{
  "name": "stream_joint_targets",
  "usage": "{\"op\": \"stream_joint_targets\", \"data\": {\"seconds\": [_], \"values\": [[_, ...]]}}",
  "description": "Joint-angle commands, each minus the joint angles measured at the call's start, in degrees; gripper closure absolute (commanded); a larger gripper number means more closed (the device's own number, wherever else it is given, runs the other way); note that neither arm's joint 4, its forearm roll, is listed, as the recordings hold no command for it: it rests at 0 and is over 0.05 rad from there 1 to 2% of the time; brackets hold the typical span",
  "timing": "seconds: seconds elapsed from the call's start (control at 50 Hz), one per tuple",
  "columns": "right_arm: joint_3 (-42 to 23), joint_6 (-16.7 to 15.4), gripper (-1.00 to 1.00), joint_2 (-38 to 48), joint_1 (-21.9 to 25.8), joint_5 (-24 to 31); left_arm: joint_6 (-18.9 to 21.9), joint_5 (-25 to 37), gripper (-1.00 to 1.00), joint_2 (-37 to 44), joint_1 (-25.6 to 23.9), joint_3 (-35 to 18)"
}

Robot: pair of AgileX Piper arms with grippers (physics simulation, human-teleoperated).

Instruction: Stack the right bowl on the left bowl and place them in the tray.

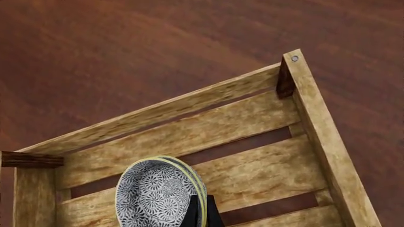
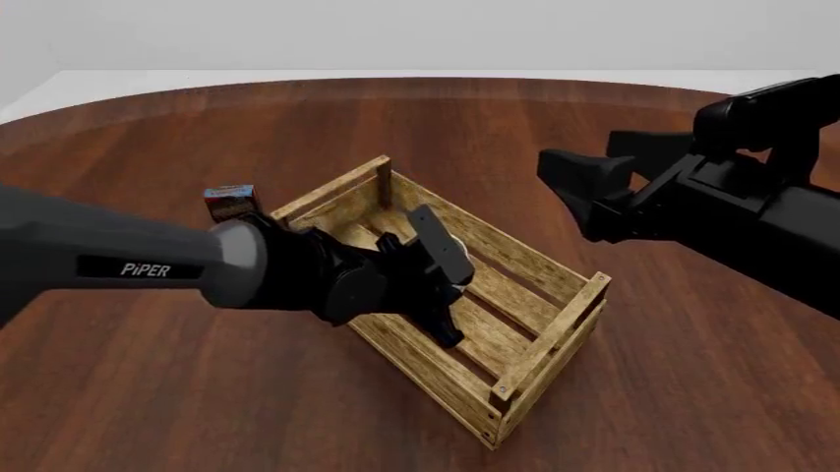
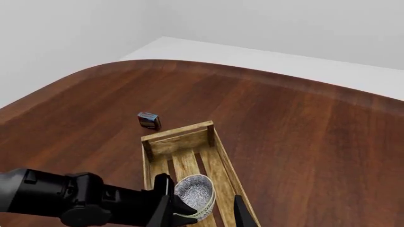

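Note:
Two stacked bowls (image 1: 154, 194) with a grey-white floral pattern and yellow rims are tilted inside the light-wood slatted tray (image 1: 303, 123). My left gripper (image 1: 202, 215) is shut on their rim, one finger on each side. In the front view the left gripper (image 2: 447, 320) is down in the tray (image 2: 552, 324) and hides the bowls. The right wrist view shows the bowls (image 3: 194, 189) in the tray (image 3: 183, 132) from above. My right gripper (image 2: 577, 192) is open and empty, raised off to the tray's right; its fingers (image 3: 243, 213) frame the bowls in its own view.
A small dark box (image 2: 230, 202) stands on the brown wooden table beside the tray's far left corner, also in the right wrist view (image 3: 149, 120). The table's curved far edge (image 3: 189, 61) meets a white floor.

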Motion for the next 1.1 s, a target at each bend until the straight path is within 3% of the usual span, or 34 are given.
{"op": "stream_joint_targets", "data": {"seconds": [0.02,0.38,0.4,0.72,1.1], "values": [[0.0,0.0,-1.0,0.0,0.0,0.0,0.3,-0.4,1.0,0.3,-0.2,-0.3],[0.1,0.0,-1.0,-0.3,0.1,0.1,0.2,0.0,1.0,-0.6,-0.8,0.0],[0.0,-0.1,-1.0,-0.3,0.0,0.1,0.5,-0.2,-1.0,-0.6,-0.6,0.0],[0.0,-0.1,-1.0,-0.5,0.0,0.3,0.5,0.4,-1.0,-2.4,-0.3,0.1],[0.0,-0.2,-1.0,-0.3,0.1,0.2,0.9,1.9,-1.0,-11.2,0.4,2.6]]}}
